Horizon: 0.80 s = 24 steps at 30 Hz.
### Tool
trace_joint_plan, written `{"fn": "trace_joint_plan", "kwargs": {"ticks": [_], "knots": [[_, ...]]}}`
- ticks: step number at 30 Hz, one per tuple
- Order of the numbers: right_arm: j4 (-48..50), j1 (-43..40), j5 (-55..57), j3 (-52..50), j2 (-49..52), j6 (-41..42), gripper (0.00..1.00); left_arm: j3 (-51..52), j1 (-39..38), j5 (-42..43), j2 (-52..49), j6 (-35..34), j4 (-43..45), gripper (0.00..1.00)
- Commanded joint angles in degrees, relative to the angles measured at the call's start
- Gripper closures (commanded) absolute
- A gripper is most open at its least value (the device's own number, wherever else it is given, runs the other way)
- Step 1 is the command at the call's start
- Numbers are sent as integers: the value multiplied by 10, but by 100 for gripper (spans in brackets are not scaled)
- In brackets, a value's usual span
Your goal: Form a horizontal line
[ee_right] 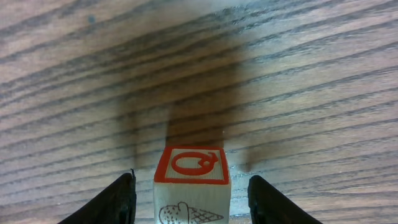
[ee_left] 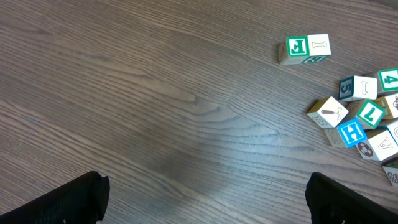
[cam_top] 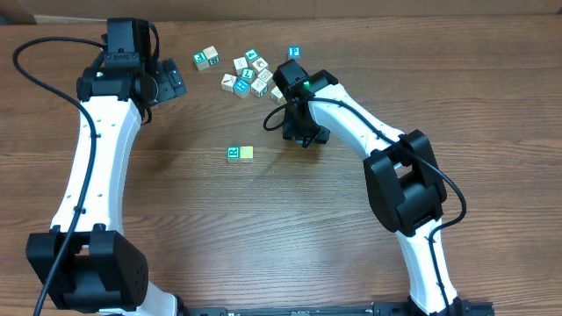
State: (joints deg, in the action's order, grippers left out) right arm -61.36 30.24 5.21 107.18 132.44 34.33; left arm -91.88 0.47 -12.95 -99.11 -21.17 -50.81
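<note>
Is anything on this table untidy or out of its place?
Yes: the pile of blocks near the far edge lies jumbled, several turned askew, while only one pair of blocks sits side by side in the middle.

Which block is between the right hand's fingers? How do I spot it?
Look on the wooden table, under the right gripper, whose two black fingers stand open. The block sits between them, touching neither. Its side has a red Q in a red frame and its top an ice cream cone, while the pile's readable letters are green or blue.
</note>
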Motion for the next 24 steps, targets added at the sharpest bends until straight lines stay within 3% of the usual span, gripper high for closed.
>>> {"fn": "trace_joint_plan", "kwargs": {"ticks": [1,19,24], "knots": [[2,-4,27,-3,4,2,46,-1,-1,-10,-2,2,1,1],[-15,-3,24,32,3,2,56,-1,-1,-10,-2,2,1,0],[-13,-3,20,31,3,2,64,-1,-1,-10,-2,2,1,0]]}}
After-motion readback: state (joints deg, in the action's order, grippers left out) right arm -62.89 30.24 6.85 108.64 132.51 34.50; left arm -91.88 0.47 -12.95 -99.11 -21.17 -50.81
